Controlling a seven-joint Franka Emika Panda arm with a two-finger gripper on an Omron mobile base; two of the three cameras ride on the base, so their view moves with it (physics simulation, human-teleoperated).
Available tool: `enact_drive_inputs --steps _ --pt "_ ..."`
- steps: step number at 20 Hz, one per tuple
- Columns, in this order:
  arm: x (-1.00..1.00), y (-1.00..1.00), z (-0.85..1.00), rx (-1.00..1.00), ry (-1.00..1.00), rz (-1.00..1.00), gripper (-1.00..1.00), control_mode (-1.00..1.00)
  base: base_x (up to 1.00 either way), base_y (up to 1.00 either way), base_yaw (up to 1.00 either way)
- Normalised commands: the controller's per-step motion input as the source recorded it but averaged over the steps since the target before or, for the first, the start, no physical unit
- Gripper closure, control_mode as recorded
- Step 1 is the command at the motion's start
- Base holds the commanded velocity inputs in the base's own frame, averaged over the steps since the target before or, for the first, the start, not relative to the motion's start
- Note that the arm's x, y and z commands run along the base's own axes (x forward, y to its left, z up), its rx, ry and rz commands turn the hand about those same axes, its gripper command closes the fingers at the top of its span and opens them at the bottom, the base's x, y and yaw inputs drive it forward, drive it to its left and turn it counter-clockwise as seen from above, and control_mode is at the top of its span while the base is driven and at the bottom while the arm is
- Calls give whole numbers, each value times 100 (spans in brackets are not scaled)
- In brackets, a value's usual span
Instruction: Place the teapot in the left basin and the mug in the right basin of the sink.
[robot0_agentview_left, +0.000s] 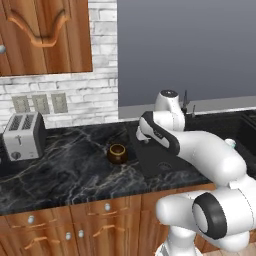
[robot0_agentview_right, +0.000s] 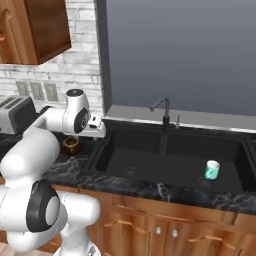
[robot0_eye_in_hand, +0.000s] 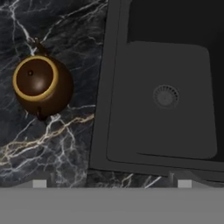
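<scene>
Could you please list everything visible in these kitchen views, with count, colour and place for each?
teapot: one, dark brown with a gold rim, upright on the counter left of the sink
mug: one, teal with a white band, upright in the right basin
left basin: one, matte black, round drain
faucet: one, dark, behind the divider
toaster: one, silver, far left of the counter
wall outlets: three, pale, on the brick wall
upper cabinet: one, wood, above the toaster
gripper: one, open, above the sink's left rim
</scene>
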Motion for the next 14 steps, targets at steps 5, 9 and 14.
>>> enact_drive_inputs --steps 5,9,14 --pt "0 0 0 0 0 0 -100 100 1 43 0" --pt "0 0 0 0 0 0 -100 100 0 38 0" --pt "0 4 -3 0 0 0 -100 -100 0 20 0"
